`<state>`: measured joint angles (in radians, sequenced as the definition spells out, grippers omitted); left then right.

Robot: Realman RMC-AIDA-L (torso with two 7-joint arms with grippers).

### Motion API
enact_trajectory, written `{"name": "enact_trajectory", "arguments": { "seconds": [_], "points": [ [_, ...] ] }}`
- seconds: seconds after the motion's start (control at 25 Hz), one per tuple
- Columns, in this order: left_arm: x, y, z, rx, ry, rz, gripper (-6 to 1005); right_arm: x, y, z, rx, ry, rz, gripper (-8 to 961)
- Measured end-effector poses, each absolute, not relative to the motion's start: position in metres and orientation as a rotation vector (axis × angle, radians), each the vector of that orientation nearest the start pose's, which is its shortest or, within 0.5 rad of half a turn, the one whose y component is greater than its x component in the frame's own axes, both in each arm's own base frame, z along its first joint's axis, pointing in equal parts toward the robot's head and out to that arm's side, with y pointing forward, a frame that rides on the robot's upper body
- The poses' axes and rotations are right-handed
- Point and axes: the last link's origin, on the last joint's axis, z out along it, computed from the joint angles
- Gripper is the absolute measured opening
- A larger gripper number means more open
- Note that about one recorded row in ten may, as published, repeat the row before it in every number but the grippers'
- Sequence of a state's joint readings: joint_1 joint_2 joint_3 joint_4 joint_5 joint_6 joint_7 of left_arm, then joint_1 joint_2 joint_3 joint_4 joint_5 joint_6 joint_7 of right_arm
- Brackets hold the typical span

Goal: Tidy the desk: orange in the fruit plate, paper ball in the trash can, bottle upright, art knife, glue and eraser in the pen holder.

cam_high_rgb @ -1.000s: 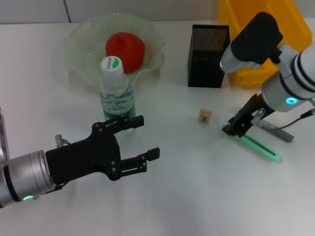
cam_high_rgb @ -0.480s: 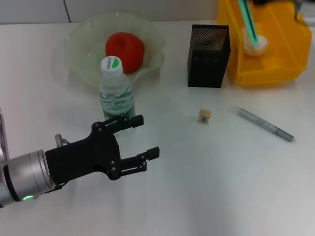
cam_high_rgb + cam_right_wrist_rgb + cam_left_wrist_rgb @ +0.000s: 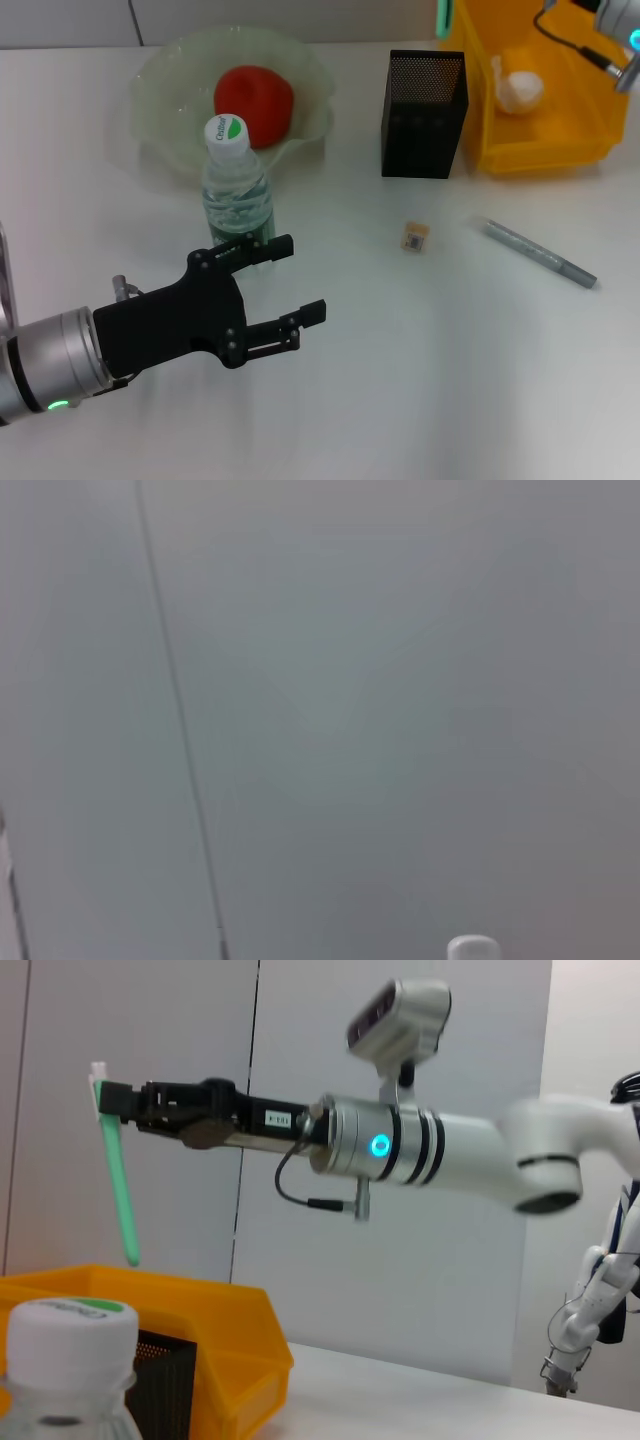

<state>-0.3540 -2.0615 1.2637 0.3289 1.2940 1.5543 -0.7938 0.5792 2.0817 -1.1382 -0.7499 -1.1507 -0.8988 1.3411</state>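
Left end effector (image 3: pixel 285 285) hovers spread above the counter (image 3: pixel 400 380), bottle (image 3: pixel 236 190) upright just beyond it. Right end effector (image 3: pixel 115 1100), raised over the trash can (image 3: pixel 215 1335), pinches a green stick (image 3: pixel 122 1190).

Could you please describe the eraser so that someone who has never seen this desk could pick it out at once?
Start at the black mesh pen holder near the yellow trash can. Just in front of it, on the bare white desk, lies the eraser, a tiny tan cube with a dark printed mark. The grey art knife beside it is long and thin.
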Motion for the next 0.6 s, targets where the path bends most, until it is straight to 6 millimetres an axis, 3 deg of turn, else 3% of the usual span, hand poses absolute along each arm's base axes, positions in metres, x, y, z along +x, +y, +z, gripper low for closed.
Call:
{"name": "enact_trajectory", "arguments": {
  "seconds": [0.28, 0.6],
  "points": [
    [-0.275, 0.253, -0.056, -2.627, -0.337, -1.026, 798, 0.207, 0.427, 0.003, -2.064, 0.629, 1.004, 278],
    [-0.273, 0.256, -0.057, -2.629, -0.327, -1.022, 798, 0.212, 0.425, -0.012, -2.087, 0.665, 0.97, 311]
  ]
}}
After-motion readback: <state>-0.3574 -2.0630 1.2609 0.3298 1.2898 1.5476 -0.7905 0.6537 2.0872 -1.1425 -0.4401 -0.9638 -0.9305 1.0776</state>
